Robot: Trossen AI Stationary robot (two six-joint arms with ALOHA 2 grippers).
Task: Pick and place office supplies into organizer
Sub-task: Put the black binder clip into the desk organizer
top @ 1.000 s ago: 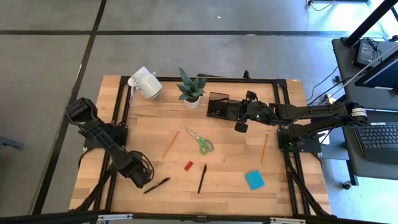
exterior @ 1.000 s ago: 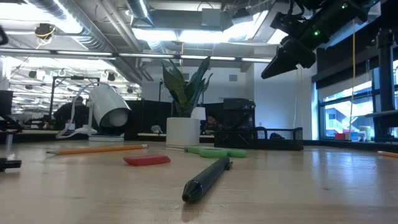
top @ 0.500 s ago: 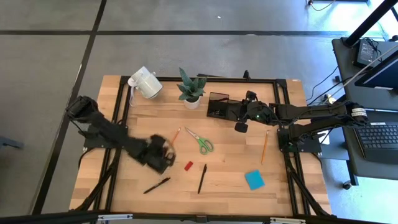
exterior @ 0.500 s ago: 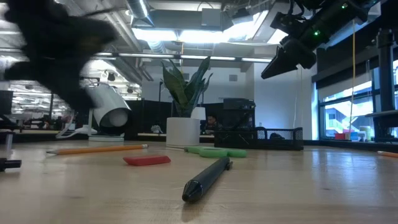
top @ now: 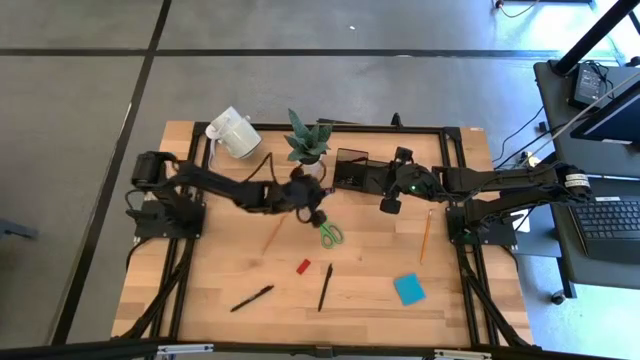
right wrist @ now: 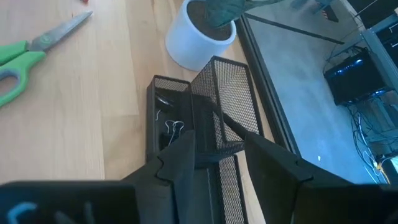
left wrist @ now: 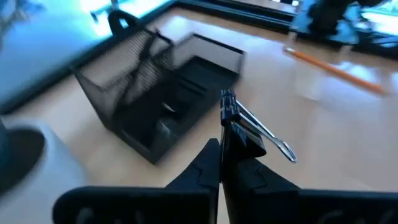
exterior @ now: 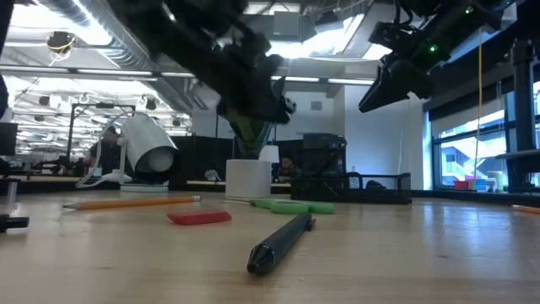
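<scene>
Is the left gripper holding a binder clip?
Yes, the left wrist view shows the left gripper shut on a black binder clip, above the table near the organizer.

Wooden table (top: 230, 275) (black-framed) bears scissors (top: 328, 233), pens (top: 325, 286), organizer (top: 350, 170).

Your left gripper (top: 312, 205) is stretched toward the table's far middle, fingers closed on what looks like a binder clip (left wrist: 249, 134). Your right gripper (top: 388, 205) hovers just right, fingers parted.
</scene>
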